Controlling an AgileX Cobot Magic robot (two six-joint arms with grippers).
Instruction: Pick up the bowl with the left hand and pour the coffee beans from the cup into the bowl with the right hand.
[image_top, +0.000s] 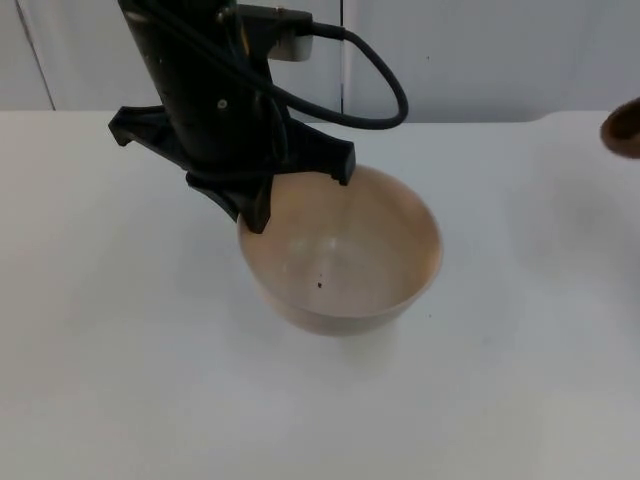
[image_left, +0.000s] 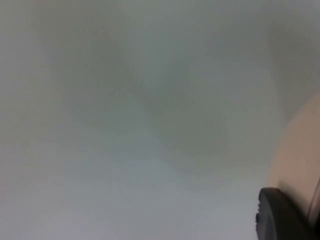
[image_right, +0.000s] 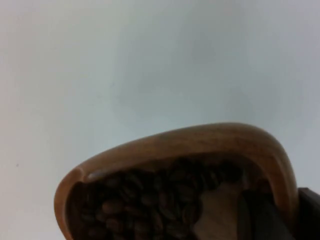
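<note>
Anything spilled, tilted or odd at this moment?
One dark speck, maybe a coffee bean, lies inside the pale beige bowl, which the left gripper grips by the rim. The right gripper's brown wooden cup holds its beans. Nothing spilled.

Pale beige bowl (image_top: 345, 265), one dark speck inside; brown wooden cup (image_right: 200, 145) of dark brown coffee beans (image_right: 135, 205); white surface (image_top: 100, 380).
</note>
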